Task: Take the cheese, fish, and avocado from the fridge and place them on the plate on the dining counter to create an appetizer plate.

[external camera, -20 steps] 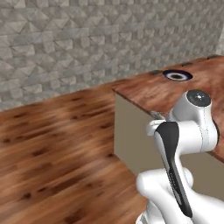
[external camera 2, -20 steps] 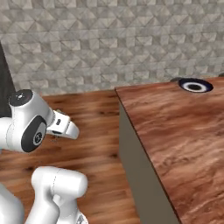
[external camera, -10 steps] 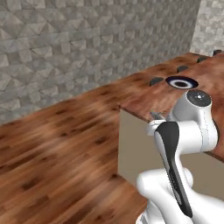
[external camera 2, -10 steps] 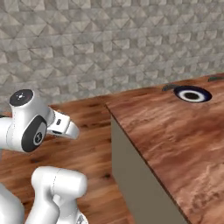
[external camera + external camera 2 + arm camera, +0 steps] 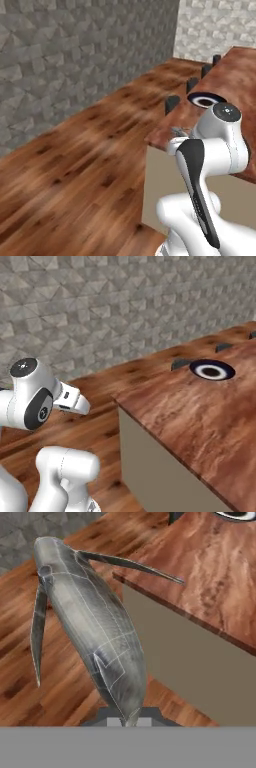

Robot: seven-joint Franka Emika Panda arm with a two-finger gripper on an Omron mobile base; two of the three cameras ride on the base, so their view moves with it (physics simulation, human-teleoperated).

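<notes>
**Fish in the jaws, short of the desk**

Fish (image 5: 95, 627) is clamped at its narrow end in the jaws, body sticking out over the wood floor (image 5: 75, 165) just beside the desk (image 5: 200, 416) corner. Plate (image 5: 211, 370) sits further along the desk top, well apart from the fish.

Hand view: fish (image 5: 95, 627) tail end sinks behind the grey band at bottom centre, hiding the tool's grip. Plate (image 5: 239, 515) cut by the top right edge. Right base view: surface (image 5: 200, 421) runs off the right edge; small dark shapes (image 5: 180, 363) beyond it too indistinct to identify.
</notes>
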